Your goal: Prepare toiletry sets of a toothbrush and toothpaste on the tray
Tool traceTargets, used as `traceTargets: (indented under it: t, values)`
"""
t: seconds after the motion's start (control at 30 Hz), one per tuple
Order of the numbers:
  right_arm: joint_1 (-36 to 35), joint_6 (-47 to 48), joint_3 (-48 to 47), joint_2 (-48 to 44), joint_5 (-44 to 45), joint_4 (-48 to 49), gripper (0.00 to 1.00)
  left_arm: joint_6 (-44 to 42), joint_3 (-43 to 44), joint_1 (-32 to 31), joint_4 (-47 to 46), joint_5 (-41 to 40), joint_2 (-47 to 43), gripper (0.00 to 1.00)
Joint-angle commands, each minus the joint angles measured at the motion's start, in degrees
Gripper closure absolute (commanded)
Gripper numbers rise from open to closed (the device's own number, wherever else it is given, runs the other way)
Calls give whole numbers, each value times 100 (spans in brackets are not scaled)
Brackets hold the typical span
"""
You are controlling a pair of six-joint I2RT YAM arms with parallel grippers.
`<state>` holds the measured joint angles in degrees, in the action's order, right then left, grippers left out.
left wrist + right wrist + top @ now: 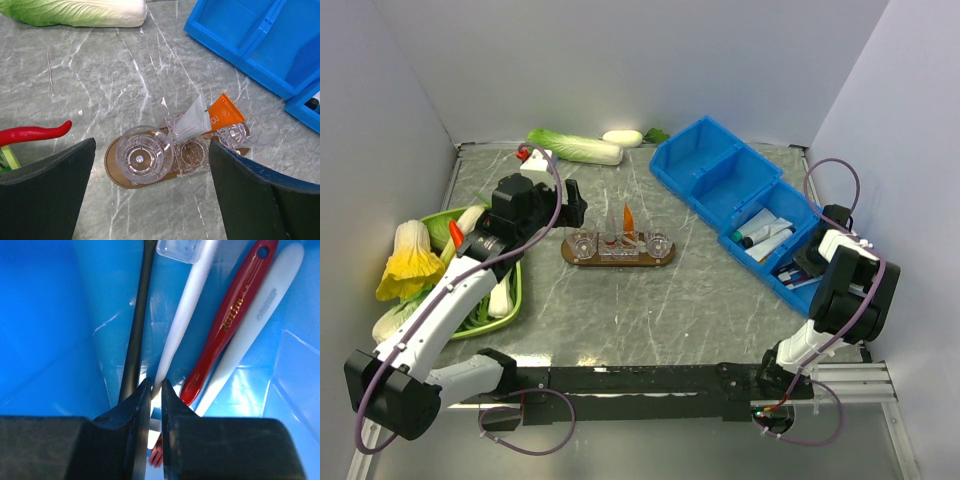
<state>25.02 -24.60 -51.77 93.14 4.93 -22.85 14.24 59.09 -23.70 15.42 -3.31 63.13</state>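
Observation:
The dark-brown tray (pixel 667 259) lies mid-table with clear cups (pixel 140 154) on it. The orange toothpaste (pixel 629 218) stands in the middle holder beside a translucent tube (pixel 195 117); the toothpaste (pixel 227 112) also shows in the left wrist view. My left gripper (pixel 152 145) hovers open above the tray's (pixel 114 165) left end, empty. My right gripper (pixel 156 385) is down in the blue bin (pixel 790 285), its jaws closed on the handle of a white toothbrush (pixel 185 310) lying flat there.
In the bin next to the held brush lie a black brush (pixel 140 305), a red one (pixel 235 310) and another white one (pixel 255 315). Blue bins (pixel 720 170) fill the back right. A green dish (pixel 515 290) of vegetables sits left, with a cabbage (pixel 575 147) at the back.

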Motion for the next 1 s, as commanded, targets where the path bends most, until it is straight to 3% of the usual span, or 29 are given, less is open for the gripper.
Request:
traceTargets:
  t: [0.0,0.13,0.97]
  values:
    - [21,60,-79,117,43,167,90,-70,68,32,-127,6,-12,1]
    - [21,26,-53,-155,-9,141,100,-62,76,32,-127,41,-12,1]
    - [30,236,-149,-1720,123,-325,100,-18,68,32,-153,190,-100,1]
